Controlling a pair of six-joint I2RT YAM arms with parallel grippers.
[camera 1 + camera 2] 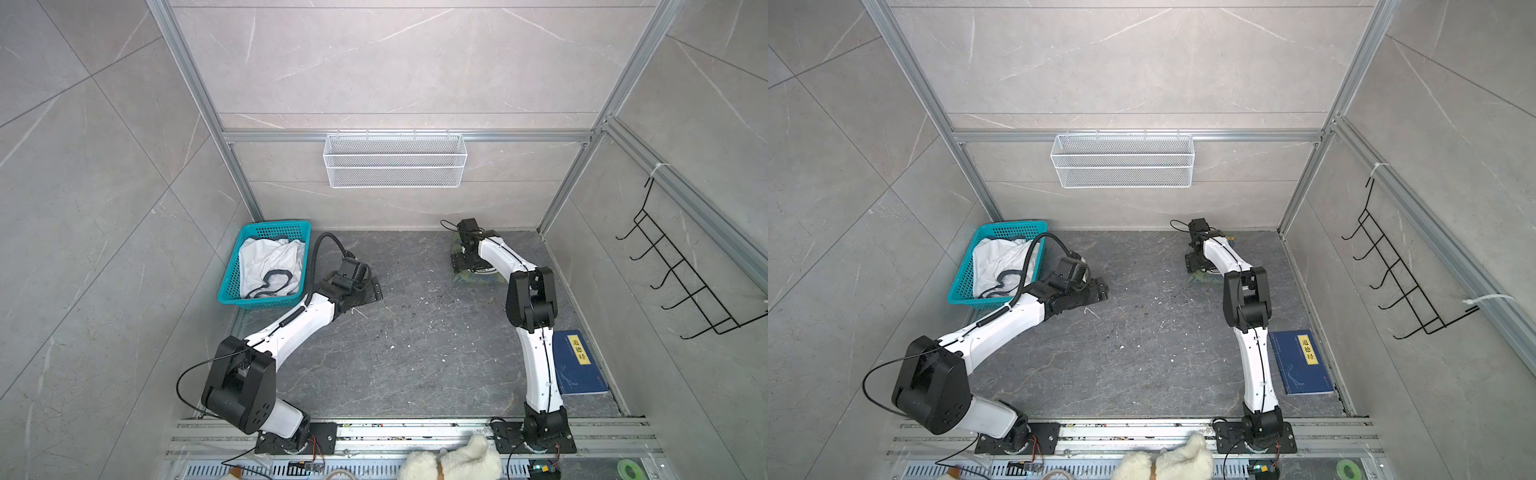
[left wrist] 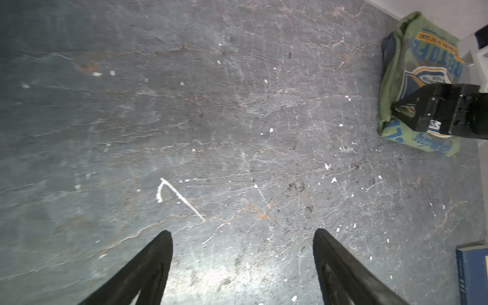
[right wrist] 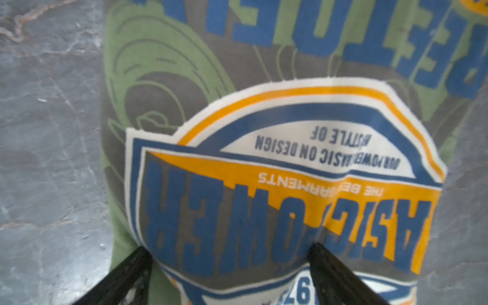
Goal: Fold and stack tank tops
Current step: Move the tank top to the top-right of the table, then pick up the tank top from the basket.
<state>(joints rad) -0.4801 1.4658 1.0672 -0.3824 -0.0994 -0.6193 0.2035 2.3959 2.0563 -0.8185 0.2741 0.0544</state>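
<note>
We list: olive tank top (image 3: 163, 60), right gripper (image 3: 229, 248) wide over it; white tank top (image 1: 270, 262) in basket (image 1: 276, 227); left gripper (image 2: 243, 235) wide over table (image 2: 105, 105).

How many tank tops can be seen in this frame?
2. The olive green tank top lies folded at the far right of the table, under the right gripper, jaws open; the white tank top sits crumpled in the teal basket, which could hide more.
</note>
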